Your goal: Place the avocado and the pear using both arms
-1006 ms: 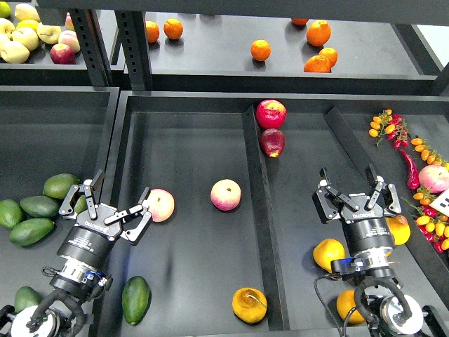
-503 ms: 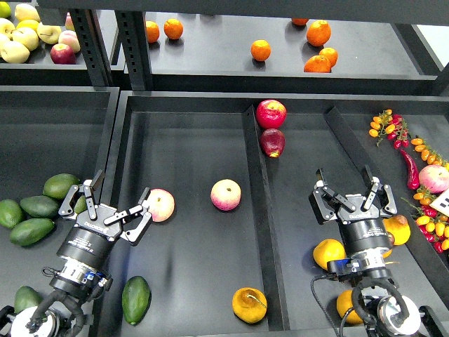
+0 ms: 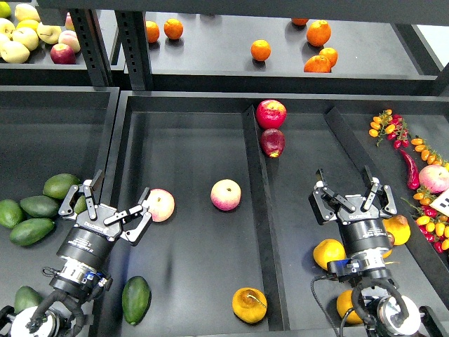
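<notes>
The avocado [image 3: 135, 300], glossy mid-green and elongated, lies at the front left of the middle tray [image 3: 189, 147], below and right of my left gripper [image 3: 112, 202]. That gripper is open and empty, with a pink-red apple [image 3: 161, 204] just beside its right finger. The pear [image 3: 249, 305], golden yellow-orange with a thin brown stem, lies at the front right of the same tray against the divider. My right gripper [image 3: 349, 196] is open and empty above the right tray, with yellow-orange fruits [image 3: 327, 253] beside its wrist.
Several green fruits [image 3: 38, 206] lie in the left bin. A pink apple [image 3: 226, 194] sits mid-tray, and red apples [image 3: 271, 114] sit at the back by the divider [image 3: 256, 189]. Oranges [image 3: 260, 50] are on the rear shelf. Small tomatoes and peppers [image 3: 410, 158] lie far right.
My right gripper has shifted slightly to the left. The left arm and the fruits have not moved.
</notes>
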Available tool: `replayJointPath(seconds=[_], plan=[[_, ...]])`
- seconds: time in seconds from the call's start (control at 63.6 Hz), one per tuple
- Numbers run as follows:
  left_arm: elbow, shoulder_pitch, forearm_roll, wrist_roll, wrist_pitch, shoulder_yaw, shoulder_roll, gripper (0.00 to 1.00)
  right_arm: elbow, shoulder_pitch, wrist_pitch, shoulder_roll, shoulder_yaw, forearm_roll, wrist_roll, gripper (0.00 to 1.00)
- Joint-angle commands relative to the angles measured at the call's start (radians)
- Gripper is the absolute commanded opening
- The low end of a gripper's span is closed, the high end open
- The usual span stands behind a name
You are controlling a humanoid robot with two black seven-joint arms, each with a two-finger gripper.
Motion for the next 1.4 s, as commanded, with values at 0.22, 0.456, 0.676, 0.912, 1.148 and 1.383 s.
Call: replayJointPath(seconds=[0.22,0.456,0.676,0.912,1.148,1.383], plan=[[0.002,0.000,-0.003,0.013,0.000,0.017,0.000,1.00,-0.002,0.000,0.000,0.000,0.001,0.001,-0.001,1.00],[0.002,-0.029,0.003,0.016,0.000,0.057,0.000,1.00,-0.002,0.000,0.000,0.000,0.001,0.001,0.000,1.00],[0.008,-0.162,0.047,0.017,0.007,0.150,0.008,1.00,-0.002,0.000,0.000,0.000,0.001,0.001,0.000,1.00],[0.005,-0.374,0.049,0.019,0.042,0.349,0.224,1.00,-0.002,0.000,0.000,0.000,0.000,0.001,0.000,1.00],[0.006,-0.618,0.051,0.238,0.047,0.610,0.429,1.00,0.001,0.000,0.002,0.000,0.000,0.003,0.000,1.00],[0.011,-0.842,0.054,0.437,0.050,0.807,0.554,0.99,0.006,0.000,0.003,0.000,0.000,0.003,0.000,1.00]])
